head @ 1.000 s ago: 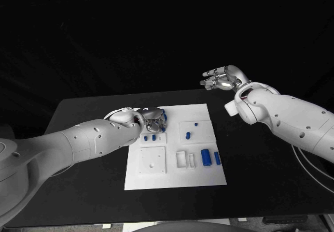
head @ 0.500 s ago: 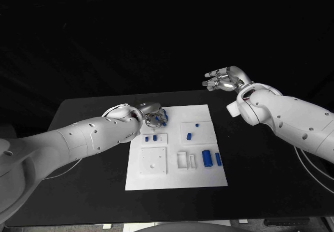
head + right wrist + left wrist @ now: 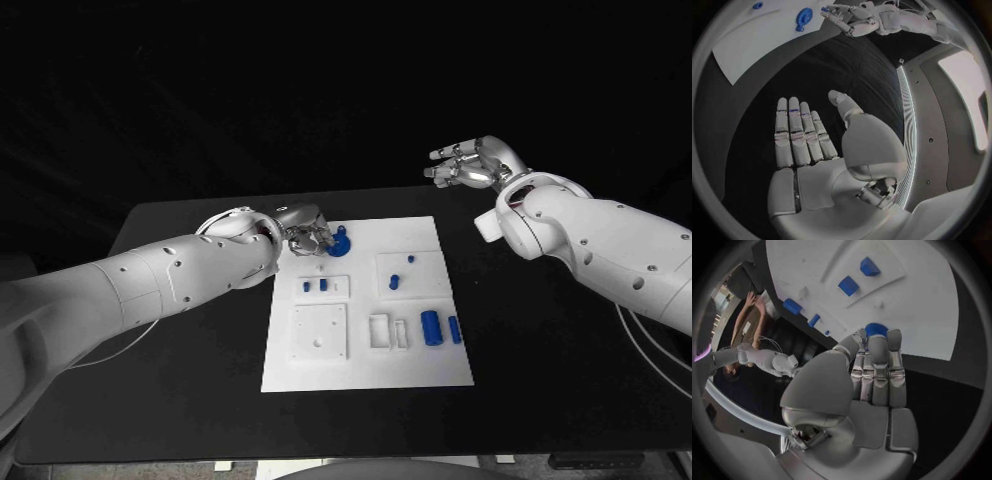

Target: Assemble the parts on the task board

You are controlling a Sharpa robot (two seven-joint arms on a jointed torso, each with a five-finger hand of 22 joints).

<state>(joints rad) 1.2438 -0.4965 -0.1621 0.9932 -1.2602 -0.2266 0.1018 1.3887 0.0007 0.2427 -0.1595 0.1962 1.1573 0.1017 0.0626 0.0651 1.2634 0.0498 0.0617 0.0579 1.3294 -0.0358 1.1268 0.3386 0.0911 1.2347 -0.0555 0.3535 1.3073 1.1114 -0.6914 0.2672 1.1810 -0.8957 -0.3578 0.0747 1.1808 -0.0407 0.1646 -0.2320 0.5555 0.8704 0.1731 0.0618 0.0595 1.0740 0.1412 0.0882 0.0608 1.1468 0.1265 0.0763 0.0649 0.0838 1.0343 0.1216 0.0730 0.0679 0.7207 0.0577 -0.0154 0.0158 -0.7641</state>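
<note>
Blue round part (image 3: 338, 244) sits at the task board's (image 3: 418, 368) far edge, left hand (image 3: 306, 237) beside it, grip unclear; right hand (image 3: 470, 165) waits spread, empty, beyond the board.

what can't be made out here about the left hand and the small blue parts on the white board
- Round blue part: head view, partly hidden by the left hand; contact unclear.
- Same part: left wrist view, fingers cover most of it.
- Small blue pieces on the white task board: too small to tell shape.
</note>
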